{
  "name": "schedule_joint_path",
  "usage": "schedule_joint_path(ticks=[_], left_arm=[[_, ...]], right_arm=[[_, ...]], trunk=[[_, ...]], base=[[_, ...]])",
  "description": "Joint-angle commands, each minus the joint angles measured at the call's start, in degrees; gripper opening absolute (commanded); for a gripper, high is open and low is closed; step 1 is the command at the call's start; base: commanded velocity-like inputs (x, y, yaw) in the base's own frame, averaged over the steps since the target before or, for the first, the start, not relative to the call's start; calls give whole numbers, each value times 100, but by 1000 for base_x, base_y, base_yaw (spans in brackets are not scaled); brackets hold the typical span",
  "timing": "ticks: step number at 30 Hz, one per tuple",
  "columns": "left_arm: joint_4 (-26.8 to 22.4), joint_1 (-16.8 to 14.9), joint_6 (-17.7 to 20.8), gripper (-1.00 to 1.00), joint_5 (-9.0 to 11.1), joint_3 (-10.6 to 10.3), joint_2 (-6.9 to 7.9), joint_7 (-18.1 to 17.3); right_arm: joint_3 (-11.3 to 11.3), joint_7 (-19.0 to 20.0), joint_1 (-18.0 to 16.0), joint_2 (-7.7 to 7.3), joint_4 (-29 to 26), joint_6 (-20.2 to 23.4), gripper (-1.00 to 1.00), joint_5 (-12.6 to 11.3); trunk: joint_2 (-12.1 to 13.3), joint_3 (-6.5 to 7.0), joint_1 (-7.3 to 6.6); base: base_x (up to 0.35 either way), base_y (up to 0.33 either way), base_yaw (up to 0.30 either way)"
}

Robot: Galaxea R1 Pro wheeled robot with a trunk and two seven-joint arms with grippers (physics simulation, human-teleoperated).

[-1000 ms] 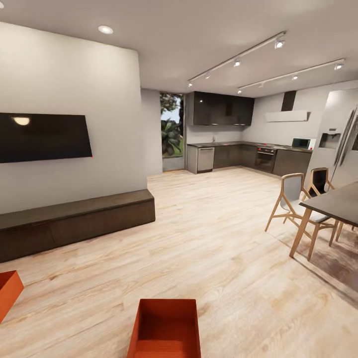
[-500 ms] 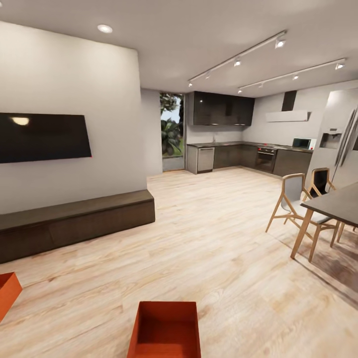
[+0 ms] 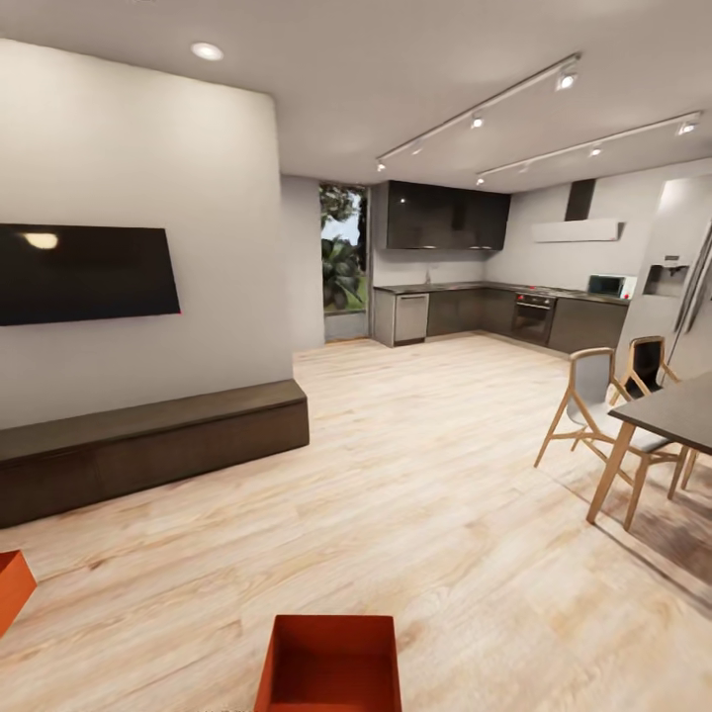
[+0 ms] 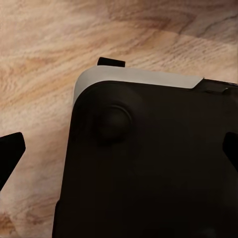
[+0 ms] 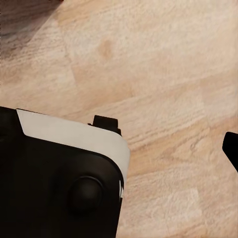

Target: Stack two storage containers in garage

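The left tool (image 4: 119, 158) was seen in the left wrist view with its two dark fingers (image 4: 10, 153) standing at opposite edges of the picture, spread wide and holding nothing. Behind it lay a black, white-edged part of the robot's body (image 4: 148, 173) and the pale wood-plank floor (image 4: 44, 44). The right tool (image 5: 119, 148) showed one fingertip (image 5: 232, 148) at the far edge of the right wrist view. The other fingertip was lost against the dark body (image 5: 49, 188). On that showing it was judged released and empty, with plank floor beneath it. In the head view, one orange-red storage container (image 3: 329, 665) sat on the plank floor at the bottom centre, its open top upward and its near end cut off by the picture edge. The second storage container (image 3: 12, 593) sat on the same floor at the lower left edge, with just a corner in sight, well apart from the first. The living room had a white wall carrying a black TV (image 3: 84, 274), and a low dark cabinet (image 3: 148, 450) ran along the wall's foot. To the right stood a dark dining table (image 3: 672, 410) with wooden chairs (image 3: 598, 415) beside it. A kitchen with dark cupboards (image 3: 445, 216) lay at the far end, next to a tall window (image 3: 341, 262) showing greenery.
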Motion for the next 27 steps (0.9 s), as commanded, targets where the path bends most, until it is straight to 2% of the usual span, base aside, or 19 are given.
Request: schedule_joint_path(ticks=[1,13,16,21,27], left_arm=[[0,-2,-13,100,30,6,-1,4],[1,-2,-9,100,41,6,-2,4],[4,-2,-9,100,147,4,0,4],[4,-2,-8,100,522,-12,0,-3],[6,-2,-14,100,596,-13,0,-4]], right_arm=[[50,-4,-6,1,17,-32,100,-49],[61,1,-6,-4,17,-27,100,-49],[61,1,-6,-4,17,-27,100,-49],[61,1,-6,-4,17,-27,100,-49],[61,1,-6,-4,17,-27,100,-49]], trunk=[[-3,-6,0],[-3,-6,0],[-3,-6,0],[-3,-6,0],[-3,-6,0]], base=[[14,0,172],[1,19,51],[0,224,1],[0,294,0],[0,92,0]])
